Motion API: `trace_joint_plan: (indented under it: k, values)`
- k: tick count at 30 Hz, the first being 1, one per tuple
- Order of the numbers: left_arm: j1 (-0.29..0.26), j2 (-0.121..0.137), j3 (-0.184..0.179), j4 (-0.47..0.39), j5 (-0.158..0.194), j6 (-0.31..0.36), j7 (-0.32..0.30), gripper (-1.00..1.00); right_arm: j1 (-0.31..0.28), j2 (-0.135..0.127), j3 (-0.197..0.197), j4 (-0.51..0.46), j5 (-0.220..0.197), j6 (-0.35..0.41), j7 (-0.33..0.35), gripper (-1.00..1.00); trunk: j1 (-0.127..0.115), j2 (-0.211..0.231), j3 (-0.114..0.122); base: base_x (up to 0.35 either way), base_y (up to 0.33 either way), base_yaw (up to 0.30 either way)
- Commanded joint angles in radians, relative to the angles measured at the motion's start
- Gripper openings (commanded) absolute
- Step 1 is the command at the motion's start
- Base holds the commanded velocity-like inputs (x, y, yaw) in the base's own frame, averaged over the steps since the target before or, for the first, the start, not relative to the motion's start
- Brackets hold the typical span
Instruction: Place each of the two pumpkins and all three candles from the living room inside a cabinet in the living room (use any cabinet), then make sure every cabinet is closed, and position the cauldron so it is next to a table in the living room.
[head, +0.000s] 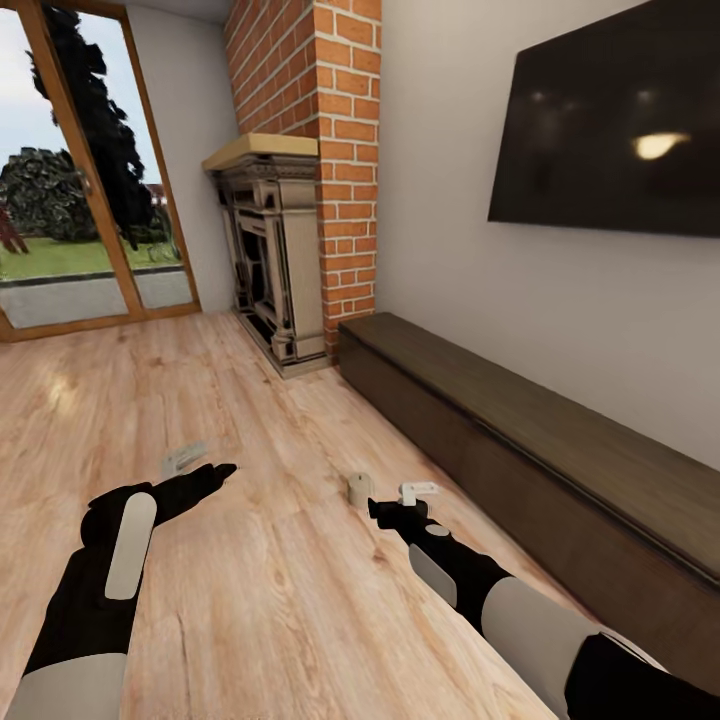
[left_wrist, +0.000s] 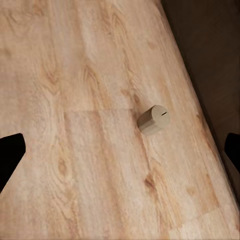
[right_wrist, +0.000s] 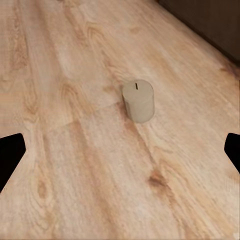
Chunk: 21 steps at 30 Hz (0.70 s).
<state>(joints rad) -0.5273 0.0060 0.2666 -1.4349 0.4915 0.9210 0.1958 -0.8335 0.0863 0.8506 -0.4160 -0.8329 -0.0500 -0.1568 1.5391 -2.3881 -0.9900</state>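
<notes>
Right gripper (head: 392, 502) hovers open beside candle (head: 360, 490).

Floor (head: 250, 420): pale wood planks, visible grain and knots, faint satin sheen near the window. Candle (right_wrist: 138, 100): matt beige-grey, waxy, smooth sides, flat top. Cabinet (head: 520, 440): dark brown wood, matt, faint grain on its top. Chimney (head: 310, 90): rough red brick, pale mortar. TV screen (head: 610, 120): glossy black, reflecting a lamp. Left gripper (head: 200, 482) fingers: matt black.
</notes>
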Motion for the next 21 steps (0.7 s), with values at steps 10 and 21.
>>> trace_joint_plan:
  k: [10, 21]
  values:
    - [0.000, 0.000, 0.000, 0.001, 0.010, 0.004, 0.008, 1.00, -0.002, 0.000, 0.008, 0.001, 0.009, -0.005, -0.006, 1.00, -0.027, 0.049, 0.021, 0.000, 0.000, 0.270]
    - [0.000, 0.000, 0.000, 0.001, 0.010, 0.004, 0.008, 1.00, -0.001, 0.000, 0.008, 0.002, 0.014, -0.005, -0.006, 1.00, -0.027, 0.049, 0.021, 0.000, 0.000, 0.270]
